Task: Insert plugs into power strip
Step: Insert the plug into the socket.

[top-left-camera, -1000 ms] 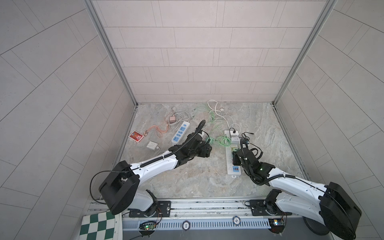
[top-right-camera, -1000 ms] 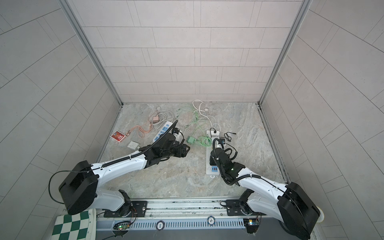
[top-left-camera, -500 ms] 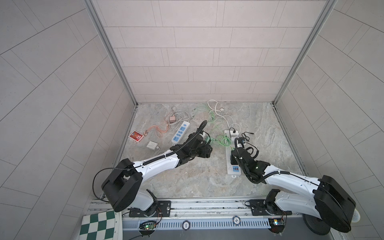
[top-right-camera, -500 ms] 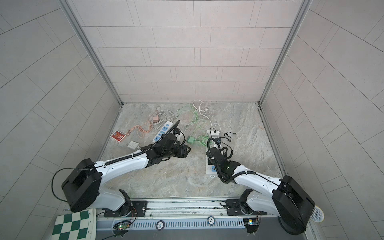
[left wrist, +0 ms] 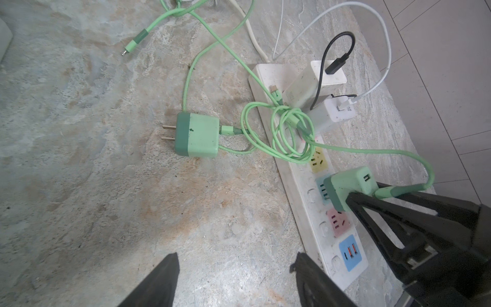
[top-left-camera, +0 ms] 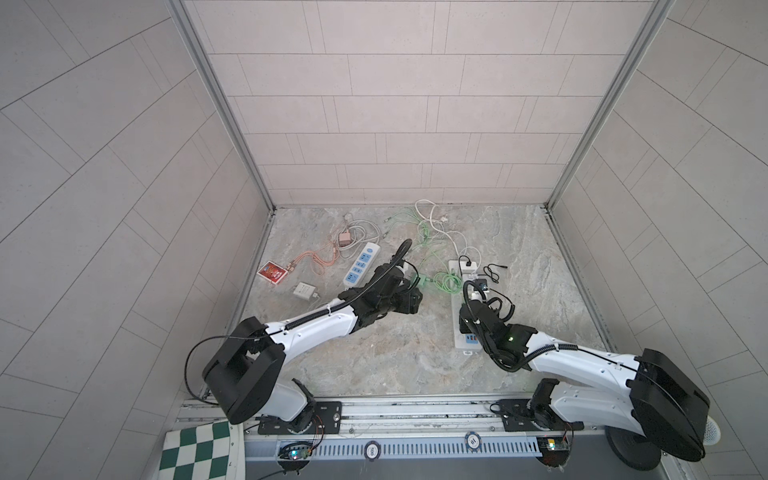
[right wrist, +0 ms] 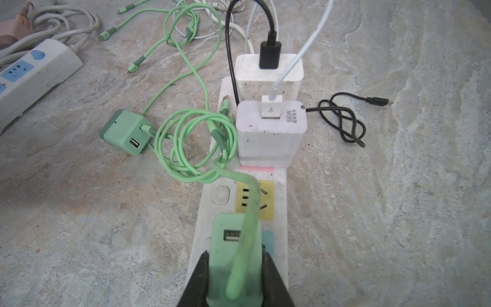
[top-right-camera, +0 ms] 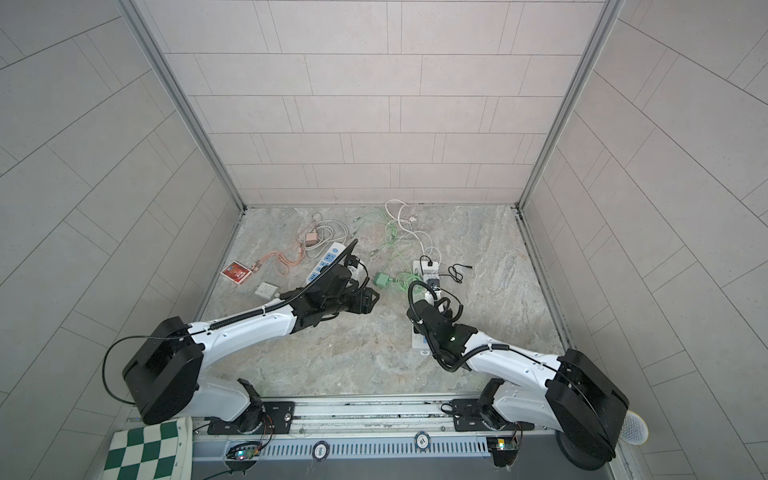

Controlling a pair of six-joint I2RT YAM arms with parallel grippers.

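I count two power strips: pastel-socket strip, blue-socket strip. Green plugs, two: green plug at the strip, green plug on the floor. White plugs, three: black-cabled white plug, white-cabled white plug, loose white plug. One pink plug. One red card pack. Cables too tangled to count.

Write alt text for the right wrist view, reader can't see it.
The right gripper is shut on a mint green plug, holding it over a white power strip near its light blue socket. Further along the strip two white plugs are seated, and a second mint green plug lies on the stone surface beside it.
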